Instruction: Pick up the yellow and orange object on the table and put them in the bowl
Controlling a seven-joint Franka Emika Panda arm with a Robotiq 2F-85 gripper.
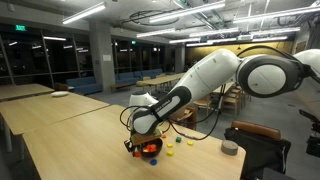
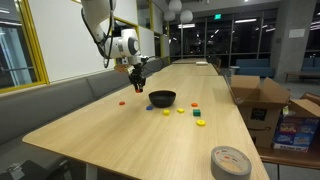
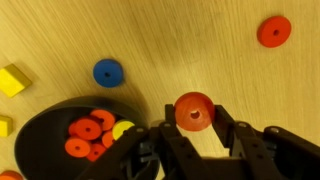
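grey tape roll (image 2: 231,161) lies nearest in an exterior view, close to the near end of the light wooden table (image 2: 110,140). behind it a yellow disc (image 2: 201,123) lies alone on the bare wood. a little further comes a short row of small pieces, each apart from the others: a blue piece (image 2: 166,110), two yellow pieces (image 2: 181,111) and a green piece (image 2: 194,110). just behind this row stands the black bowl (image 2: 162,98), around the middle of the table. a lone orange disc (image 2: 122,102) lies on the wood at the side of the bowl that faces the long edge by the wall, well apart from the row.

beyond the bowl, toward that same long edge, the gripper (image 2: 138,84) hangs above the table, higher than the bowl's rim. in the wrist view its dark fingers (image 3: 170,140) are pressed from both sides on a held orange disc (image 3: 194,108). this disc is round with a small hole in the middle. it is off the table, over bare wood just beside the rim of the bowl and not over its inside. in the bowl lie several orange discs (image 3: 84,133) in a small heap and one yellow bit (image 3: 122,128) against them, on the side near the fingers.
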